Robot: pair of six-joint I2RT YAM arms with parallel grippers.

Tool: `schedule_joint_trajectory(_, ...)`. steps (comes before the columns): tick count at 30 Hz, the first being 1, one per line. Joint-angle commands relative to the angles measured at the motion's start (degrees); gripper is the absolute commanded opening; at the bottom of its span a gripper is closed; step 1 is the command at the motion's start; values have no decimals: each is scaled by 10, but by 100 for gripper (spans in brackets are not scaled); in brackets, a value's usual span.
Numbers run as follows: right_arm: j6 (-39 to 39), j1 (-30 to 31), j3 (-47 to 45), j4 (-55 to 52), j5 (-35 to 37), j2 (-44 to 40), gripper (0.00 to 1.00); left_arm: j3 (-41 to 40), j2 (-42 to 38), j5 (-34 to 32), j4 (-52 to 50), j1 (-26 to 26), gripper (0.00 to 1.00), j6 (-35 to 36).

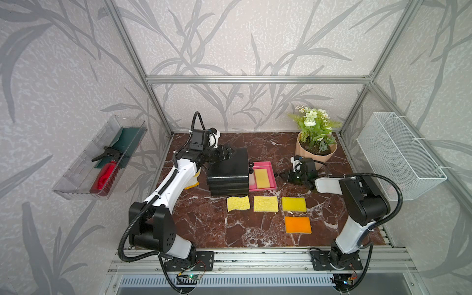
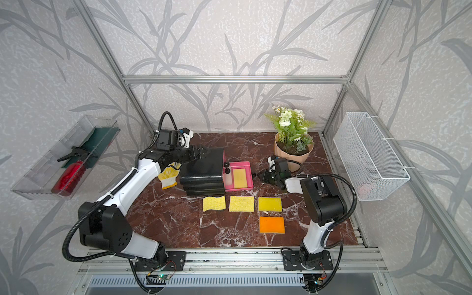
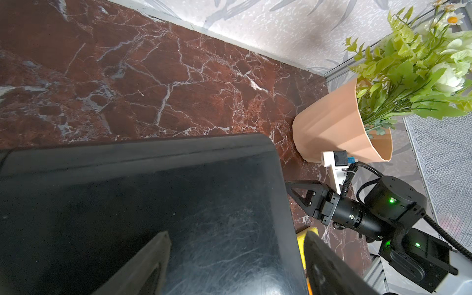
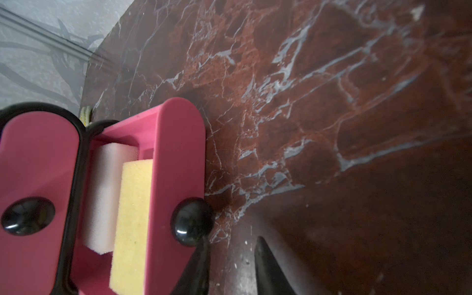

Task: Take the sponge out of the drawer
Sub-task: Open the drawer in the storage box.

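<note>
Well, the sponge (image 1: 261, 178) lies in the pink drawer (image 1: 263, 189), open at 3 o'clock of the black box (image 1: 229, 173). The right gripper (image 1: 281, 176) sits at the drawer's 3 o'clock by its knob (image 4: 192, 222), jaws apart, empty. The left gripper (image 1: 231, 152) spreads wide over the box top.

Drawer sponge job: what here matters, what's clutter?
Job: long yellow sponge, white foam block, open pink plastic drawer, black drawer cabinet, right gripper, left gripper.
Clutter: wavy yellow sponge, square yellow sponge, bright yellow sponge, orange sponge, yellow-white knit glove, potted plant, white wire basket, red spray bottle.
</note>
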Motion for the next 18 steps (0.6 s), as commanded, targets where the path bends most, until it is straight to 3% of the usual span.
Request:
schedule_joint_trajectory(1,-71,24,32,-65,53,-60,42,-22,6,-19,-53,4,83,1)
schedule_joint_trajectory(7,-149,95,95,-183,166,-77,55,-22,6,-16,-52,4,83,1)
schedule_joint_trajectory(18,-195,148,163,-297,292,-18,59,-23,-1,-17,-51,4,83,1)
